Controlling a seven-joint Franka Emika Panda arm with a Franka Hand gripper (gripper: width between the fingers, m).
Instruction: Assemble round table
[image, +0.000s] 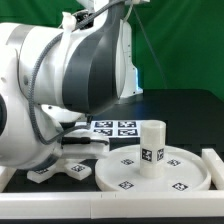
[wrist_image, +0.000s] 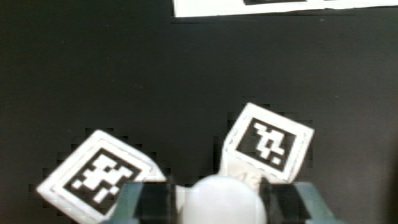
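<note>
Green backdrop up behind, black table spread below it, white rail hugging the table's edge.

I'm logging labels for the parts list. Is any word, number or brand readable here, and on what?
No words, numbers or brands are readable.
Only black-and-white square tags, no text: on the round disc, leg, cross-shaped base and marker board.

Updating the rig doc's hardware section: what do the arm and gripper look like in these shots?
The arm is bulky, with glossy white rounded shells and a wide dark grey band at a joint. The gripper shows two blocky grey-green fingers in the wrist view. No logo or marking is legible; a grey cable runs along the arm.
</note>
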